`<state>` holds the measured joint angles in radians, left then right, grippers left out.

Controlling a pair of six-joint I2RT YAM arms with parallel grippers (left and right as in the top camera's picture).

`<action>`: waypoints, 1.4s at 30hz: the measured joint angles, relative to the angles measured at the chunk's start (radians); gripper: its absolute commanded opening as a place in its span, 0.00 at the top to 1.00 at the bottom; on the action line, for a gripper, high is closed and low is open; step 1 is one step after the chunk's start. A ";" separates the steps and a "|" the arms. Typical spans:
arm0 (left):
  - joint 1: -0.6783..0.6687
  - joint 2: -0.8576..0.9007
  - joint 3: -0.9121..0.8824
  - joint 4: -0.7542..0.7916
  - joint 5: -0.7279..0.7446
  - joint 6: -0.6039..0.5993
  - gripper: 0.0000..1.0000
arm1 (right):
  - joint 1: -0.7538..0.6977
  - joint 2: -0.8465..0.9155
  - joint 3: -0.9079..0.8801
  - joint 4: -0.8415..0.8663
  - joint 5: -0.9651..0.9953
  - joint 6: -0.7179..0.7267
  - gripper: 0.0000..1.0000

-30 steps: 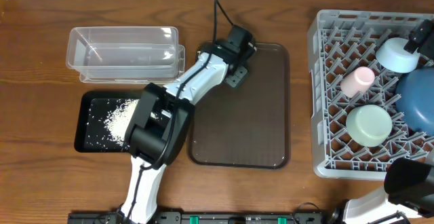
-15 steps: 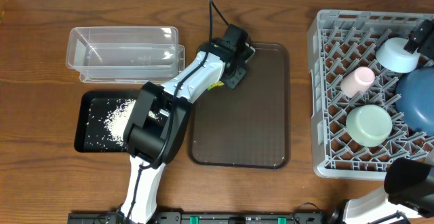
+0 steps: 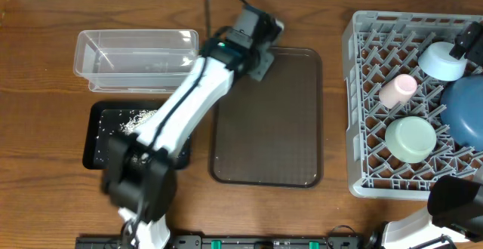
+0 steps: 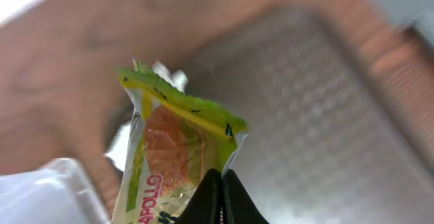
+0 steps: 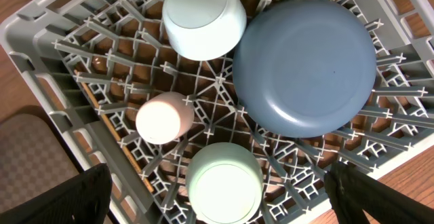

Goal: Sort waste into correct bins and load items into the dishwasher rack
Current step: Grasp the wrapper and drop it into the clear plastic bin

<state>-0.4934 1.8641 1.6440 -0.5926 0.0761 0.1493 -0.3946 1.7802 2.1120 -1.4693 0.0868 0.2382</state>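
Wrapper (image 4: 178, 156): hangs pinched by its lower edge in left gripper (image 4: 218, 183), fingers closed tight, by tray's (image 3: 287, 128) far-left corner. Spreads right gripper (image 5: 217, 197) wide, holding nothing, well right of tray.

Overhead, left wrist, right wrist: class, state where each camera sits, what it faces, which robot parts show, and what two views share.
Overhead: fixed above the table, looking straight down; white left arm extends to the brown serving tray.
Left wrist: on the left arm, facing the tray; left gripper pinches a yellow-green printed snack wrapper.
Right wrist: above the grey plastic rack, looking down; dark fingers spread at the lower corners.
Shared: overhead and right wrist both show the rack and its pink cup.
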 measured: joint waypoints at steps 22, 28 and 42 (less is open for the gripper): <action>0.502 -0.010 0.000 0.101 -0.027 -0.731 0.94 | 0.000 0.000 0.000 0.000 0.000 0.000 0.01; 0.576 0.053 0.000 0.076 -0.018 -1.062 0.90 | 0.000 0.000 0.000 0.000 0.000 0.000 0.01; 0.592 0.059 0.000 0.140 0.124 -1.135 0.28 | 0.000 0.000 0.000 0.000 0.000 0.000 0.01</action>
<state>0.0990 1.9232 1.6440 -0.4526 0.2001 -0.9855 -0.3946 1.7802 2.1120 -1.4693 0.0868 0.2382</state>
